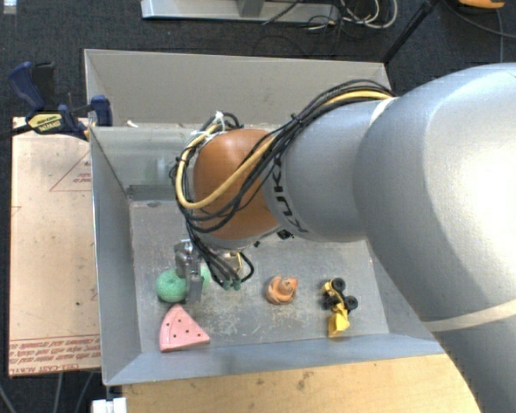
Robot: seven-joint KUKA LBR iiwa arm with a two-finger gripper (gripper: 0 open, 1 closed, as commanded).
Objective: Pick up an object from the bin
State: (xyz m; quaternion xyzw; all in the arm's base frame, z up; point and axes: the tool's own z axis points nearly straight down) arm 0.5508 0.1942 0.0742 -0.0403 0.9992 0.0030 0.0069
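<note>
One green ball (169, 286) (pink wedge (182, 330) nearby) lies just beside the pincer (192, 275).

The arm (353, 179) reaches in from the right, its orange cover (228, 183) wrapped in cables; the gripper (205, 275) is low over the left part of the grey bin (112, 256), right beside a green rounded lump (169, 286); a pink wedge (182, 329) lies just in front; an orange piece (281, 290) and a yellow-and-black toy (335, 305) sit apart to the right.
</note>
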